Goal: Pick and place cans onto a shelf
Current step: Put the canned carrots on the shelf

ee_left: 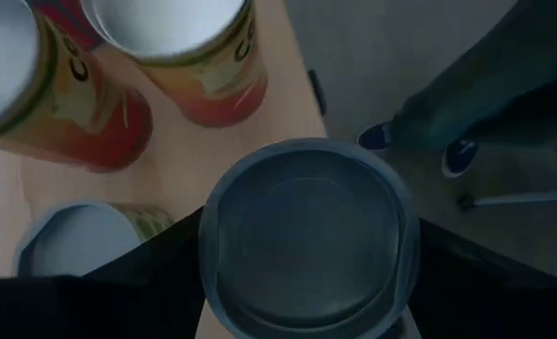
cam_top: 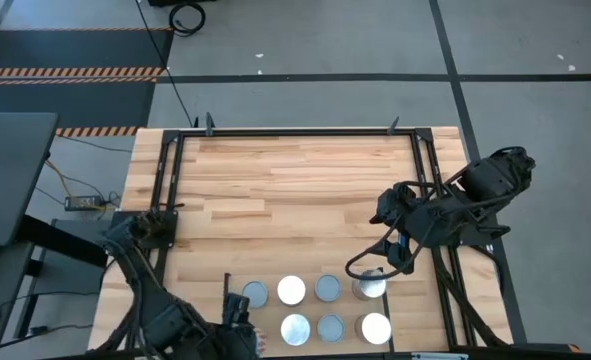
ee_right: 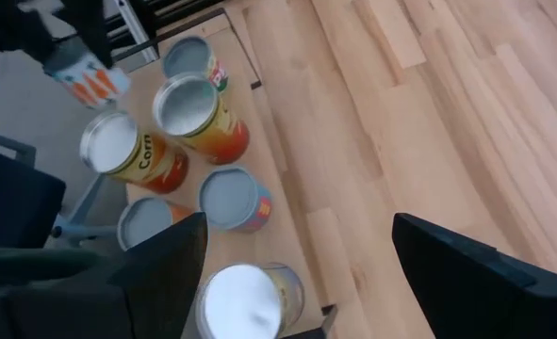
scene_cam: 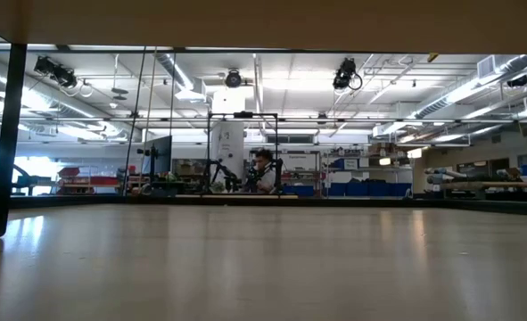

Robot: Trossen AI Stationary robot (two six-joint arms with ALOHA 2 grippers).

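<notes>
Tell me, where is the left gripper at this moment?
In the high view, the left gripper is at the table's near edge, left side, holding a can up, clear of the cluster.

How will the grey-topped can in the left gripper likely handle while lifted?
The can looks rigid and metal-rimmed, so it probably won't deform. Tipped, its round body would likely roll. Neighbouring cans stand below, so lowering it could knock them.

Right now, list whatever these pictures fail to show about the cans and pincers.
- Low view: no can or arm appears; all lie outside its frame.
- Left wrist view: the grey can top hides its own sides.
- High view: the right arm covers part of one can.
</notes>
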